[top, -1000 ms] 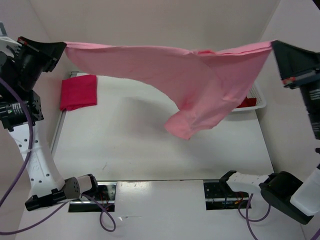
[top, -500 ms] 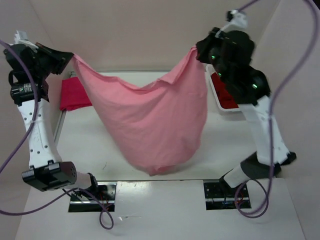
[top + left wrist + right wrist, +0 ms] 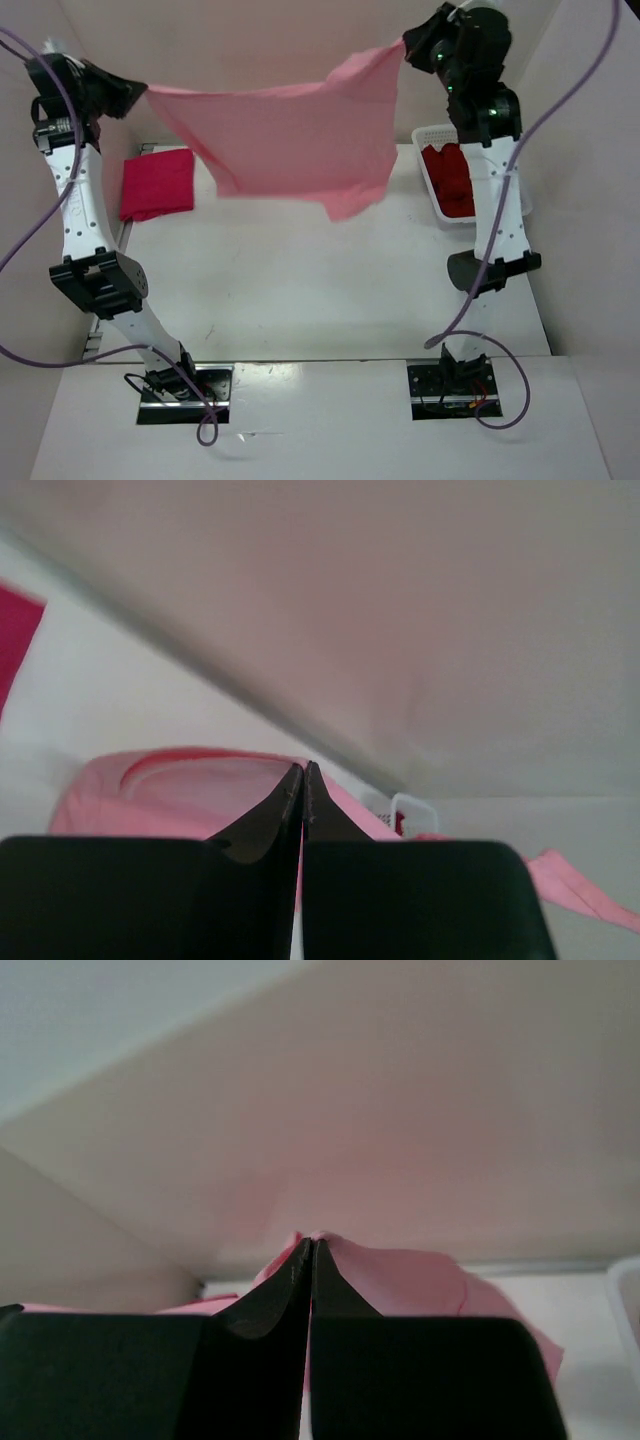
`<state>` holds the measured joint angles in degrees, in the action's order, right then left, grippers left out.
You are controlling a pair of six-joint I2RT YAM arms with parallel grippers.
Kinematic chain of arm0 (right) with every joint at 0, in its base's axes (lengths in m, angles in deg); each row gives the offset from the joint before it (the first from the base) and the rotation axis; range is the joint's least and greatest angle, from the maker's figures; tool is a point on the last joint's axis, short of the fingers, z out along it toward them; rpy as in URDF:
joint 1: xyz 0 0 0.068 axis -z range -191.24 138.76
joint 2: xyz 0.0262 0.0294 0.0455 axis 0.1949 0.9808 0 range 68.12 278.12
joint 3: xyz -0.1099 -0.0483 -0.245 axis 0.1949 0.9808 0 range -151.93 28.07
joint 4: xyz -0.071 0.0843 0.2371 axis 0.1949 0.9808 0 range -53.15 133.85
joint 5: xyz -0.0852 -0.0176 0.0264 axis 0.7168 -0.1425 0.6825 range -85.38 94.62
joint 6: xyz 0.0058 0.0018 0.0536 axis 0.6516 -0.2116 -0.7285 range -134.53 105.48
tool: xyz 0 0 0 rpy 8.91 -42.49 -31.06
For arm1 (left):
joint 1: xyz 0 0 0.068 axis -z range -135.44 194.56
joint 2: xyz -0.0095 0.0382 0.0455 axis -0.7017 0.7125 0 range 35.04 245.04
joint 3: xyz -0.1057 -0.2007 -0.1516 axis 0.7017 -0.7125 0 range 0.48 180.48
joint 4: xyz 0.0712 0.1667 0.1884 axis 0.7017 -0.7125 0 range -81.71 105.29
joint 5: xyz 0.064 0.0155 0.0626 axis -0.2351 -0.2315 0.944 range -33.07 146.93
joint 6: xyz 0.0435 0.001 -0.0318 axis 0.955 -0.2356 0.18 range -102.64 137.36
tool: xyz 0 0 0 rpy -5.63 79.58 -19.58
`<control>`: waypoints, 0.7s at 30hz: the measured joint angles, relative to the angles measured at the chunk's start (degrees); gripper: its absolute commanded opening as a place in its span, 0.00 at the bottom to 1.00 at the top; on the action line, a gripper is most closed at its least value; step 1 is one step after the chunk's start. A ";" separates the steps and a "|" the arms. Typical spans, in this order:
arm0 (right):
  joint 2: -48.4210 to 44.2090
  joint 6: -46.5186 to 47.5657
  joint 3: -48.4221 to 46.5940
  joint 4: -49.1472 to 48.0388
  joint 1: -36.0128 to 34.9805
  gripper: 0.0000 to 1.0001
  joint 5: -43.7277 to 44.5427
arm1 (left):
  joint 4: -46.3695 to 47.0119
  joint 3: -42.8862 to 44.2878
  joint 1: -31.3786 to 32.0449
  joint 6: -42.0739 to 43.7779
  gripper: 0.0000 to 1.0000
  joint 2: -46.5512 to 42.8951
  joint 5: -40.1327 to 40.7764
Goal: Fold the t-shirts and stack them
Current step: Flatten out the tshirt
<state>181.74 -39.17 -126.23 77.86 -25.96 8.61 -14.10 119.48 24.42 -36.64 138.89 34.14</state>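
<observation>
The light pink t-shirt (image 3: 285, 140) hangs stretched in the air between my two grippers, high above the table. My left gripper (image 3: 140, 92) is shut on its left corner; the cloth shows past the tips in the left wrist view (image 3: 180, 790). My right gripper (image 3: 405, 45) is shut on its right corner, with cloth bunched at the tips in the right wrist view (image 3: 400, 1275). The magenta-pink t-shirt (image 3: 158, 184) lies folded at the table's left edge. The dark red t-shirt (image 3: 452, 182) lies in the white basket (image 3: 432, 135).
The white perforated basket stands at the table's right side, behind the right arm (image 3: 500, 200). The left arm (image 3: 85, 220) rises along the left wall. White walls enclose the table on three sides.
Both grippers have come down and the shirt has been pulled back off the table front; it now hangs lower and flatter, its lower edge swung back toward the far side.
</observation>
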 measured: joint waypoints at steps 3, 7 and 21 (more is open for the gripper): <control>-4.83 -0.68 -1.40 -2.51 0.74 0.00 -0.48 | 1.77 7.93 -0.39 0.02 0.00 -0.98 -0.02; -11.26 -0.59 -0.07 -5.05 1.77 0.00 -0.13 | 3.91 9.94 -1.05 0.07 0.00 -3.76 -0.04; -38.25 0.83 85.88 -14.86 1.95 0.00 -3.52 | 10.23 -46.31 -1.14 4.31 0.00 -20.00 4.20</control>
<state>143.50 -38.34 -40.35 63.00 -24.02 5.09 -3.87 73.17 23.29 -32.33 118.89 38.34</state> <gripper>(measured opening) 0.002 0.007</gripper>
